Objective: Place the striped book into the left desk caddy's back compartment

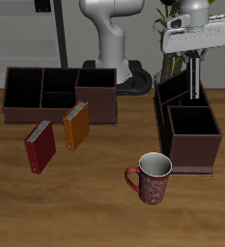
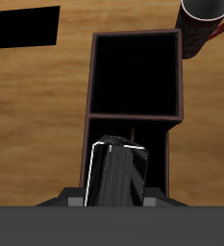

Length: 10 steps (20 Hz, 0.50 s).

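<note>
At the upper right of the exterior frame, the pincer (image 1: 195, 69) grips the striped book (image 1: 195, 77) upright, its lower end seemingly dipping into the back compartment (image 1: 172, 93) of the left desk caddy (image 1: 187, 123). A red mug (image 1: 151, 178) stands on the table (image 1: 95, 207) nearby.

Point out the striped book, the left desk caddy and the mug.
striped book (image 2: 116, 173), wrist view, striped cover.
left desk caddy (image 1: 195, 152), exterior view, front wall.
mug (image 1: 154, 178), exterior view, patterned side.
</note>
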Motion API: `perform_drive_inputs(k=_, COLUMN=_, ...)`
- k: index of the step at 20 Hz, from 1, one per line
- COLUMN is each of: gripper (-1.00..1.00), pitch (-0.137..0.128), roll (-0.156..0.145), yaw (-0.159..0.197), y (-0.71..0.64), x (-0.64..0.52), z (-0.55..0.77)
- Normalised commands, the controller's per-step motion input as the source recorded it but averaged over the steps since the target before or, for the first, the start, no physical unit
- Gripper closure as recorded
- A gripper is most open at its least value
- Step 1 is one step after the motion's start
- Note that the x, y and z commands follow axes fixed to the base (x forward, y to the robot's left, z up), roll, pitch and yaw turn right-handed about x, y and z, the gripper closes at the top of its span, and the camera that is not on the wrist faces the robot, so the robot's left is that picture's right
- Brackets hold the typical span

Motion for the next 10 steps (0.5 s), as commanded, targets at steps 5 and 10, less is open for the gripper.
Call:
perform_drive_inputs(k=5, gripper=1.00, pitch=0.017, roll=-0.009, yaw=-0.014, y=-0.06, x=0.05, z=-0.08)
perform_drive_inputs(k=10, gripper=1.00, pitch=0.001, roll=-0.008, yaw=-0.004, y=-0.02, x=0.00, z=-0.04)
